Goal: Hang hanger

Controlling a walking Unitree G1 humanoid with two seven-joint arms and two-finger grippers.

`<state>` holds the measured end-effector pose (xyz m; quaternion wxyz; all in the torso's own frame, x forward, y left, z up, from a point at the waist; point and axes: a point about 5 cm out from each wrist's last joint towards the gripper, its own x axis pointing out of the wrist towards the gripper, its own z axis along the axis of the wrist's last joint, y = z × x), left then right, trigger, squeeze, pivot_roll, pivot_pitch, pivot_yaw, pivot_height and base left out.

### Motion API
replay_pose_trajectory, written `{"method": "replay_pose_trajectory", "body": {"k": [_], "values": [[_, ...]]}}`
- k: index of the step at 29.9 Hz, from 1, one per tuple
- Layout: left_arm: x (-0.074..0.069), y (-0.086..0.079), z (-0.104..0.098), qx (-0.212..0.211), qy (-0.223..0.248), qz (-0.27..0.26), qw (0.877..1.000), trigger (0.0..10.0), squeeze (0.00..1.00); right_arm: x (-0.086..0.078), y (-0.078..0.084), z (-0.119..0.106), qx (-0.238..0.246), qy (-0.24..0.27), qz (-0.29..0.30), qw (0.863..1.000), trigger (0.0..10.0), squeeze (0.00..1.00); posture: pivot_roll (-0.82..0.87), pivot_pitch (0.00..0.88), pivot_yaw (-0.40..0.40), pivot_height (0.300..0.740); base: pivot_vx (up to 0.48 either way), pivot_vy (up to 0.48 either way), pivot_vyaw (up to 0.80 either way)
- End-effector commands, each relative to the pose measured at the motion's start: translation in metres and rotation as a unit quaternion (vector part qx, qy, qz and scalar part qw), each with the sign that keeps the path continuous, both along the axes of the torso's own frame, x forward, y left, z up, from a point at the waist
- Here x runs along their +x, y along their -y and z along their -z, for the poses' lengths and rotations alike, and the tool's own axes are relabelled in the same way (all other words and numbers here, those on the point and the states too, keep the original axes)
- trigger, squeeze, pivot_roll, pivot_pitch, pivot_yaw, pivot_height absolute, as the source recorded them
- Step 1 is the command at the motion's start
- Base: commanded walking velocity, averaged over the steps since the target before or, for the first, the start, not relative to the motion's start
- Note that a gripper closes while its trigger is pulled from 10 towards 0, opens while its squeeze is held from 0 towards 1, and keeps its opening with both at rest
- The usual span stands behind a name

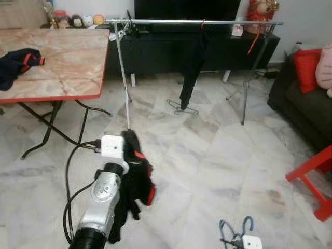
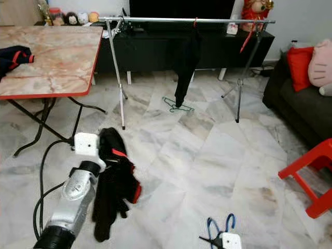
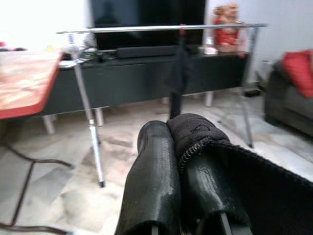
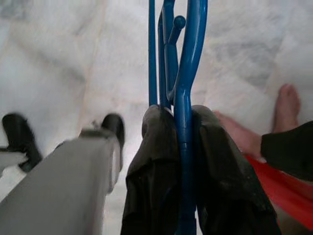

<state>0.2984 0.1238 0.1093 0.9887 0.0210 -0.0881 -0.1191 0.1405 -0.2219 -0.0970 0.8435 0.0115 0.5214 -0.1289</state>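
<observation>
A blue hanger (image 4: 183,73) is clamped between the fingers of my right gripper (image 4: 182,117), low at the near right; its hook (image 1: 236,227) points forward over the floor. My left gripper (image 3: 176,142) is shut on a black garment with red trim (image 1: 136,181), which dangles from it above the floor. Ahead stands a silver clothes rack (image 1: 207,22), a few steps beyond both grippers. A black garment (image 1: 192,67) hangs from the rail on a red hanger. A green hanger (image 1: 181,108) lies on the floor under it.
A marble-top folding table (image 1: 62,57) with a dark garment (image 1: 18,62) stands at the left. A black TV cabinet (image 1: 171,49) is behind the rack. A dark sofa (image 1: 306,104) and a red stool (image 1: 314,176) are at the right. A person's bare foot (image 4: 286,105) is near my right gripper.
</observation>
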Motion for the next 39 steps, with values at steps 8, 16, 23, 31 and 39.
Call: {"method": "replay_pose_trajectory", "body": {"k": [8,16,23,31,39], "values": [[-0.007,0.011,-0.003,0.012,-0.012,0.033,0.999,10.0,0.0,0.0,0.02,-0.005,-0.013,0.015,0.032,0.999,10.0,0.0,-0.01,0.0,-0.037,0.74,0.0,0.0,0.0],[-0.005,0.008,-0.004,0.007,-0.026,0.027,0.999,10.0,0.0,0.005,0.015,-0.005,-0.008,0.012,0.005,1.0,10.0,0.0,-0.01,0.0,-0.033,0.74,0.0,0.0,0.0],[-0.004,0.004,-0.004,0.019,-0.029,0.017,0.999,10.0,0.0,0.015,-0.001,-0.005,-0.011,0.019,-0.031,0.999,10.0,0.0,-0.01,0.0,-0.037,0.74,0.0,0.0,0.18],[-0.003,0.003,-0.004,0.021,-0.034,0.012,0.999,10.0,0.0,0.019,-0.007,-0.006,0.001,0.019,-0.043,0.999,10.0,0.0,-0.01,0.0,-0.04,0.74,0.0,0.0,0.61],[-0.001,0.005,-0.003,0.027,-0.037,0.016,0.999,10.0,0.0,0.028,-0.019,-0.007,0.023,0.034,-0.047,0.998,10.0,0.0,-0.01,0.0,-0.038,0.74,0.0,0.173,0.0]]}}
